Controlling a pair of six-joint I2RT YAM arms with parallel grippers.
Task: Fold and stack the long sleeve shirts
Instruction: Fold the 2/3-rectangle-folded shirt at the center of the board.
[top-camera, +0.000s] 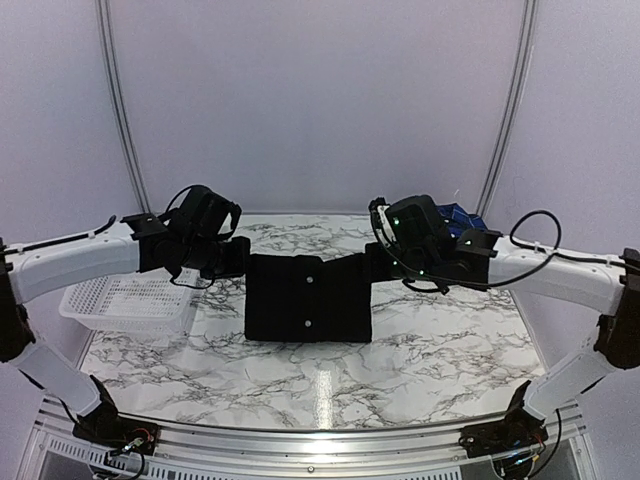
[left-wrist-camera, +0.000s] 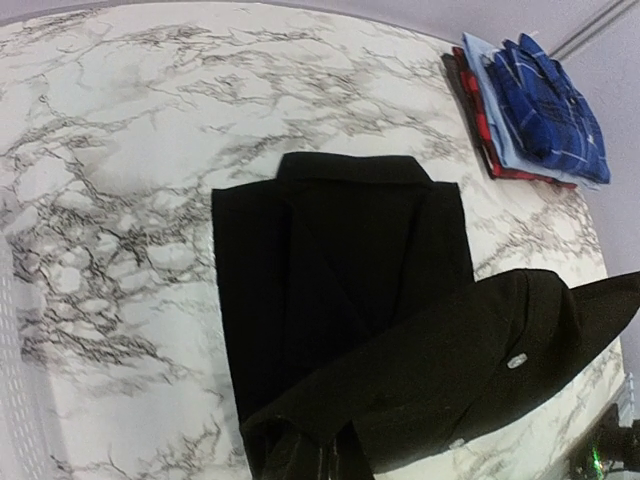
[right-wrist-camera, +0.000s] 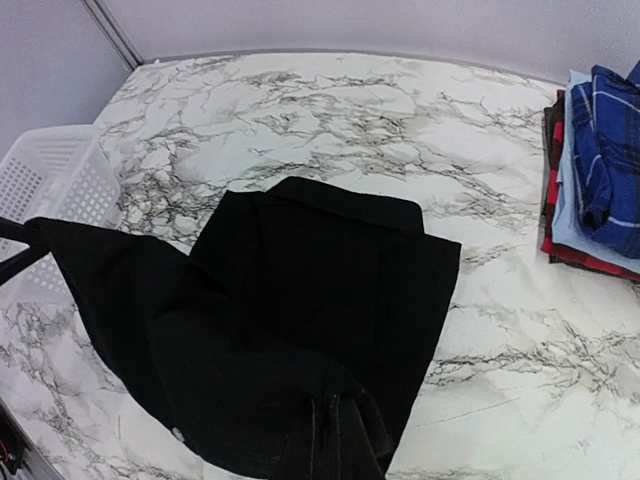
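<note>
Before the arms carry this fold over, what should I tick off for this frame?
1. Left gripper shut on the black shirt's lifted edge: ok.
2. Right gripper shut on the same edge: ok.
3. Lifted edge level between the two grippers: ok; it runs straight across in the top view.
4. Collar half lying flat on the table: ok.
5. Stack of folded shirts apart from the black shirt: ok; bare marble shows between them.
6. Sleeves tucked inside the fold: cannot tell; the raised cloth hides that part.
</note>
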